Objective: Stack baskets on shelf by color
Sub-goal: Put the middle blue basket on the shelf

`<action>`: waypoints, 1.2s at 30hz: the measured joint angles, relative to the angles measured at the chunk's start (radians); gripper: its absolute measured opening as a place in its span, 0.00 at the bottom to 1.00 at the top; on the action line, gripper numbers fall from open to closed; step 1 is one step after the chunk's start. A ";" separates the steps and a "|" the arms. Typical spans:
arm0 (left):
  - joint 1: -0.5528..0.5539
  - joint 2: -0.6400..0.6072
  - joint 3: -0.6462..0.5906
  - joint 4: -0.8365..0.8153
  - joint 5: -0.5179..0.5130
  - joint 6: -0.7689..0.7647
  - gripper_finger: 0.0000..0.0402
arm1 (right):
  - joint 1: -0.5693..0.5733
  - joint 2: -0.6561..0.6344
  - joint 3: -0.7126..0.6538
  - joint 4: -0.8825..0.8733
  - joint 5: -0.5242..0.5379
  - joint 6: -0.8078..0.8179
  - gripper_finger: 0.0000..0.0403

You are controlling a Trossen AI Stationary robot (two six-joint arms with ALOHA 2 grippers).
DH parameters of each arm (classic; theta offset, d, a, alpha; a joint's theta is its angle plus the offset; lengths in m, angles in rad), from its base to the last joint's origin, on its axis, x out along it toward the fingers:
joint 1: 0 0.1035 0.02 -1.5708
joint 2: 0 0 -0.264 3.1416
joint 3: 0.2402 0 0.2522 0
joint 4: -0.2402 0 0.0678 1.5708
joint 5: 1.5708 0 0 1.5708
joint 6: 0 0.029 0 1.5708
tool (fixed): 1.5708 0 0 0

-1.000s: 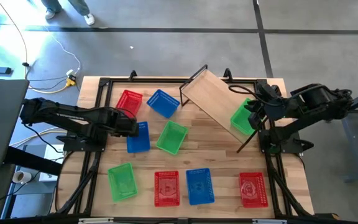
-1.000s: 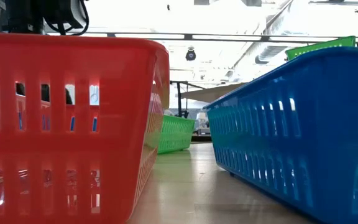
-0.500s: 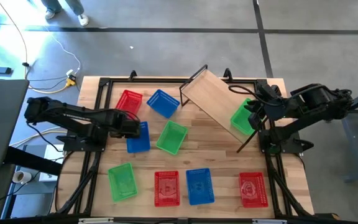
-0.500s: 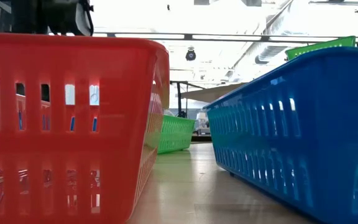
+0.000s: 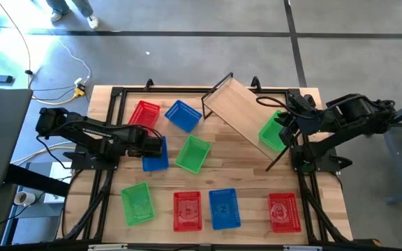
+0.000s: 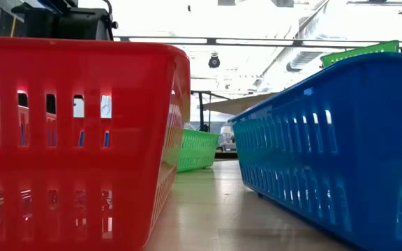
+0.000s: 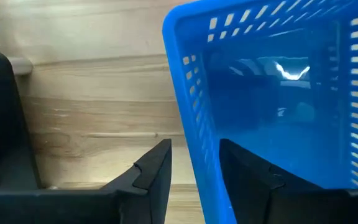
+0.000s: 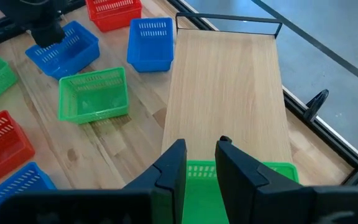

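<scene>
Where red basket (image 6: 75, 139) looms, left gripper (image 5: 153, 145) (mostly) hides.

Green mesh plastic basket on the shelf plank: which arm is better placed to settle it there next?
Right. The right hand already hovers over the green mesh plastic basket on the light-wood shelf plank. The left hand is across the table, fingers astride a blue mesh plastic basket's wall.

3 red baskets (image 5: 144, 113), 3 blue baskets (image 5: 183, 115), 3 green baskets (image 5: 192, 154), 1 shelf (image 5: 239, 111)
</scene>
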 joint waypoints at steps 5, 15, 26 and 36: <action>0.000 0.008 0.000 -0.001 0.007 0.022 0.27 | 0.000 0.000 0.000 0.000 0.000 -0.017 0.18; 0.000 0.007 0.000 0.001 -0.009 0.036 0.02 | 0.000 0.000 0.000 0.000 0.001 -0.032 0.18; -0.022 -0.045 0.095 0.002 -0.066 0.097 0.01 | 0.000 0.000 0.000 0.008 0.006 -0.032 0.18; 0.007 -0.059 0.279 -0.012 -0.127 0.301 0.01 | 0.000 0.000 0.000 0.016 0.005 -0.032 0.18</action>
